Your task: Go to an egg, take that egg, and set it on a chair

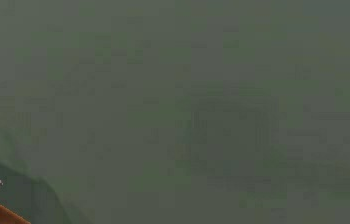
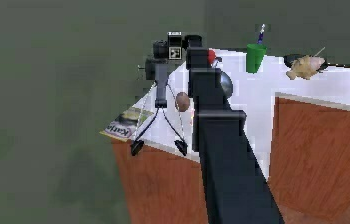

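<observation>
One brown egg (image 2: 183, 101) is showing at the gripper's (image 2: 159, 148) 1 o'clock against the counter (image 2: 253, 100), long axis running 12 to 6; I cannot tell whether the gripper is holding anything.

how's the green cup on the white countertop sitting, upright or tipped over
Upright: the green cup stands on its base on the white countertop, mouth up, with a thin stick rising out of its top.
</observation>
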Robot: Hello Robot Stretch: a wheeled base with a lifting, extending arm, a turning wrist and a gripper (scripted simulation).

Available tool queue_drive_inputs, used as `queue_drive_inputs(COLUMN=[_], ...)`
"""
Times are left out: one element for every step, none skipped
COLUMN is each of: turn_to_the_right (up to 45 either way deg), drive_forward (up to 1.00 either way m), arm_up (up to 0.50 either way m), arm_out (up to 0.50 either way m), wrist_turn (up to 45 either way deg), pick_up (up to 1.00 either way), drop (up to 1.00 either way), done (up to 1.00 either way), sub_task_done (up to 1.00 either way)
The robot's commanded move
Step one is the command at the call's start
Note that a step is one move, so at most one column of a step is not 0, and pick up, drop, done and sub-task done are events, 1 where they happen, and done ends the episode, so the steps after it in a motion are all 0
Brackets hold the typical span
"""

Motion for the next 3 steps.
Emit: queue_drive_inputs(turn_to_the_right=[0.0, 0.0, 0.0], drive_forward=[0.00, 0.00, 0.00], arm_up=[0.00, 0.00, 0.00], arm_out=[0.00, 0.00, 0.00], wrist_turn=[45.0, 45.0, 45.0], pick_up=[0.00, 0.00, 0.00], drop=[0.00, 0.00, 0.00], done=[0.00, 0.00, 0.00], sub_task_done=[0.00, 0.00, 0.00])
